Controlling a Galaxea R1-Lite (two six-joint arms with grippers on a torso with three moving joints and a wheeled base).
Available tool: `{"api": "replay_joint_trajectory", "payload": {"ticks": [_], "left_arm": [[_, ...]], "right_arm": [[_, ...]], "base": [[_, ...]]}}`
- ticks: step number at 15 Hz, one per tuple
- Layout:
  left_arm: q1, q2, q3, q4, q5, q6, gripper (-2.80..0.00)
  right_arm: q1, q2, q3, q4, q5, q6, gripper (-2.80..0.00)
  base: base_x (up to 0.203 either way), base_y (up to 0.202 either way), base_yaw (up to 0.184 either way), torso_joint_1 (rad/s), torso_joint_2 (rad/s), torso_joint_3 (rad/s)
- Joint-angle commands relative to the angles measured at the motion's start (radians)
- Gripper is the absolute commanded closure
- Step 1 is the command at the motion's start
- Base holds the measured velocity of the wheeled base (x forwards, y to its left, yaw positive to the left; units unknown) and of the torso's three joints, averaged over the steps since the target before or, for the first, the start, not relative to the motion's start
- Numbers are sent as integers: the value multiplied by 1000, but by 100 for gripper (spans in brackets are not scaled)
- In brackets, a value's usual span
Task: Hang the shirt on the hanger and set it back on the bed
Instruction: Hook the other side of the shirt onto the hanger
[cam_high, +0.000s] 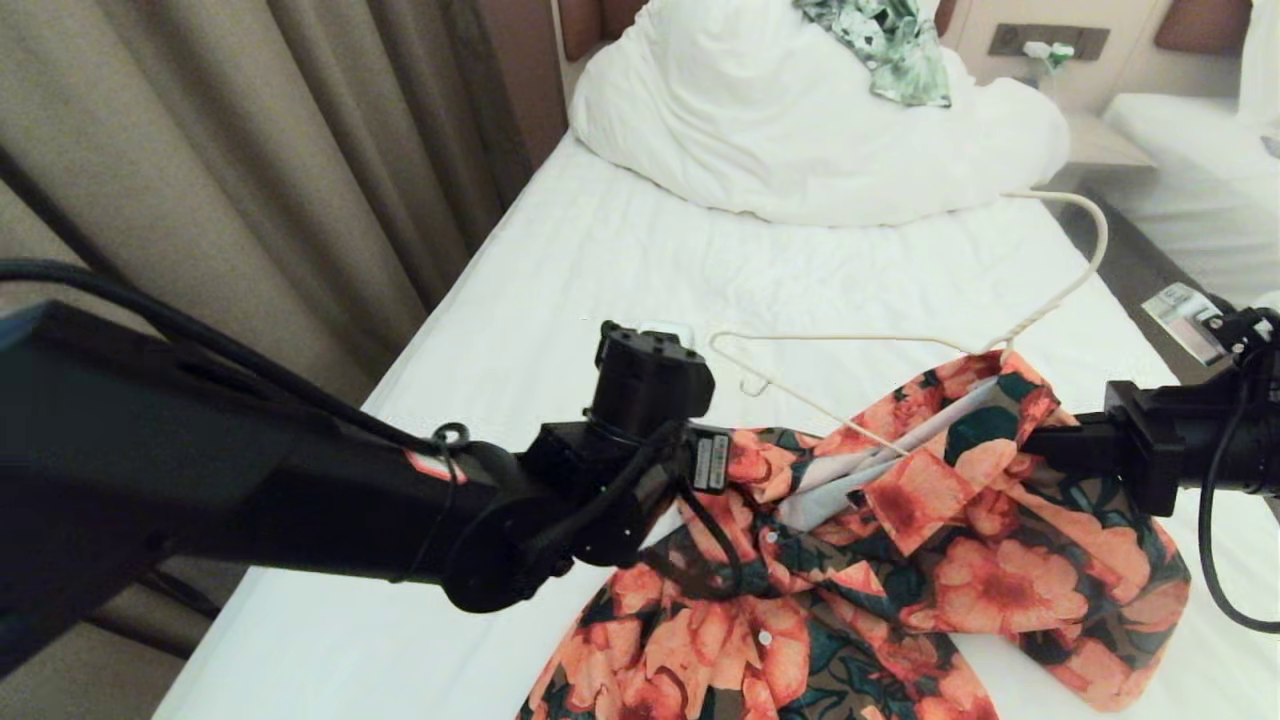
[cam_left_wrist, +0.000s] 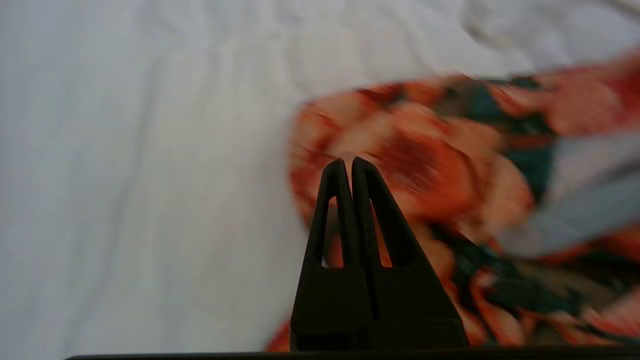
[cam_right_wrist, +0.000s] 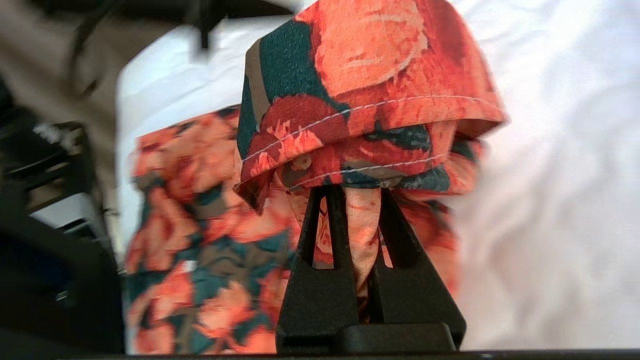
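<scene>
The shirt (cam_high: 900, 560), orange-pink flowers on dark green, lies crumpled on the white bed (cam_high: 600, 280). The cream hanger (cam_high: 850, 338) lies partly inside it. One of the hanger's arms runs into the neck opening, the hook (cam_high: 1095, 235) points toward the duvet, and its left corner lies bare on the sheet. My right gripper (cam_right_wrist: 357, 192) comes in from the right (cam_high: 1035, 440), shut on a fold of the shirt (cam_right_wrist: 365, 100) near the collar. My left gripper (cam_left_wrist: 348, 162) is shut with nothing in it, hovering over the shirt's (cam_left_wrist: 450, 165) left edge.
A bulky white duvet (cam_high: 800, 130) fills the head of the bed, with a green-and-white leafy garment (cam_high: 890, 45) on it. Beige curtains (cam_high: 250, 150) hang along the left side. A bedside unit (cam_high: 1100, 140) and another white bed (cam_high: 1190, 130) stand at the right.
</scene>
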Motion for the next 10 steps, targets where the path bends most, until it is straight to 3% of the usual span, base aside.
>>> {"api": "replay_joint_trajectory", "payload": {"ticks": [1, 5, 6, 10], "left_arm": [[-59, 49, -7, -5, 8, -2, 0], [-132, 126, -54, -6, 25, 1, 0], [-137, 142, -74, -6, 32, 5, -280], [-151, 157, -86, -19, 69, 93, -280]], "right_arm": [[-31, 39, -1, -17, 8, 2, 0], [-77, 65, -35, -18, 10, 23, 0], [-83, 69, -43, -18, 10, 31, 0], [-93, 85, -53, -18, 10, 41, 0]], "base": [[0, 0, 0, 0, 0, 0], [0, 0, 0, 0, 0, 0], [0, 0, 0, 0, 0, 0], [0, 0, 0, 0, 0, 0]]}}
